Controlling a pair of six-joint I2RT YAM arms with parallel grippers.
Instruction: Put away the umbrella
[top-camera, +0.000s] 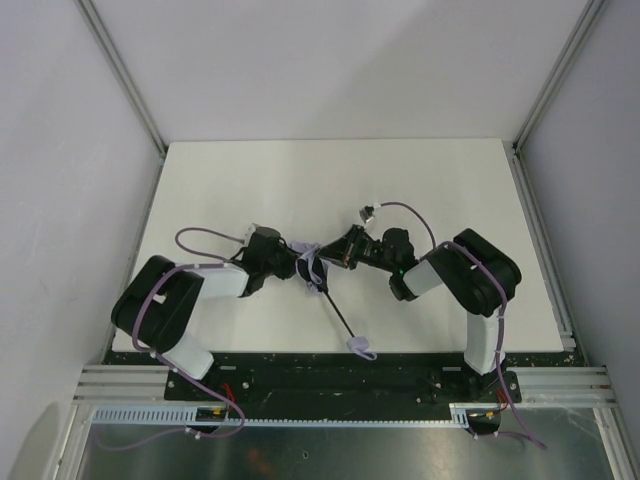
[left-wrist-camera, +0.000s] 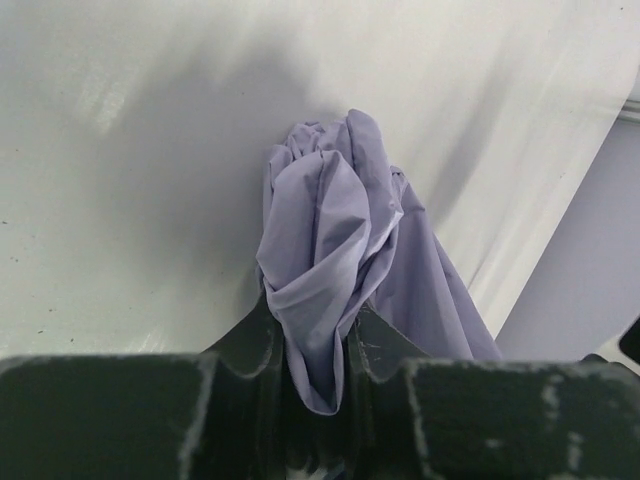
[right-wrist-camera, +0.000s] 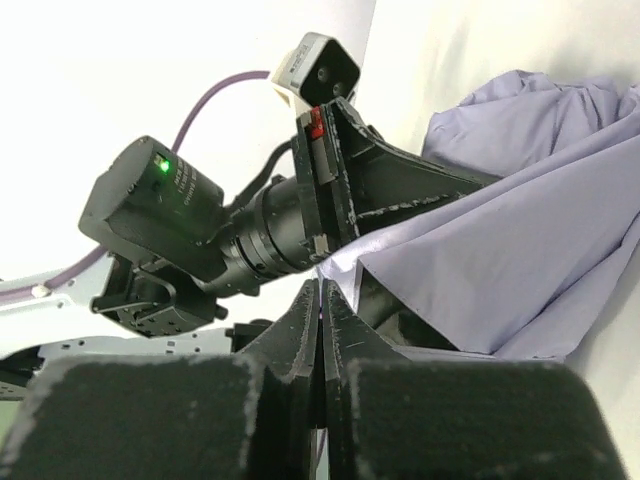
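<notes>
Both grippers crowd the umbrella (top-camera: 312, 270): left gripper (left-wrist-camera: 318, 345) pinches its bunched canopy dead ahead, right gripper (right-wrist-camera: 321, 300) is pressed together just beside the cloth, black shaft (top-camera: 338, 315) running off toward the near table edge.

Left arm (top-camera: 165, 310), right arm (top-camera: 470, 280): black joint housings, white link shells. Lavender cable (right-wrist-camera: 240, 78) at white wrist camera (right-wrist-camera: 318, 68). Green indicator lamp (right-wrist-camera: 160, 166) on black cylindrical motor housing (right-wrist-camera: 150, 215). Right gripper (right-wrist-camera: 321, 300): matte black fingers (right-wrist-camera: 290, 335), scuffed edges.
</notes>
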